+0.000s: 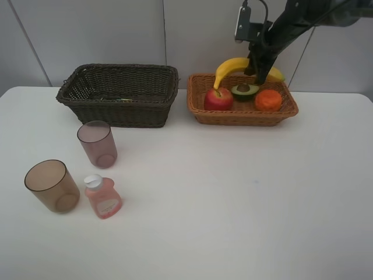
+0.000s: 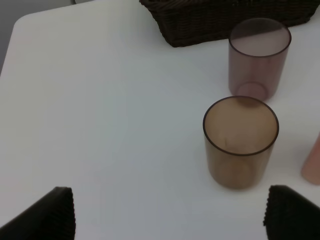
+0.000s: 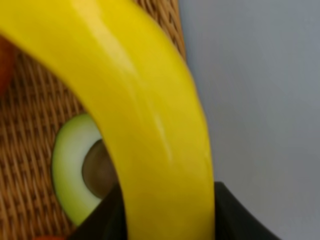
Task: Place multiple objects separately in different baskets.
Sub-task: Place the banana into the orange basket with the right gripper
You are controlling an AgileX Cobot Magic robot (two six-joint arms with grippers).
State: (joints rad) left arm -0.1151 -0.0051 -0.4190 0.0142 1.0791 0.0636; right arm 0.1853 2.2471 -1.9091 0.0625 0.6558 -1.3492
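White table, right hand pinching banana over tan basket, left hand spread near brown cup

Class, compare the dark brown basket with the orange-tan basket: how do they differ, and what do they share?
The dark brown basket is deeper; the orange-tan basket is shallower and lighter in colour. Only the tan one shows fruit: apple, avocado, tangerine. Both are rectangular woven wicker.
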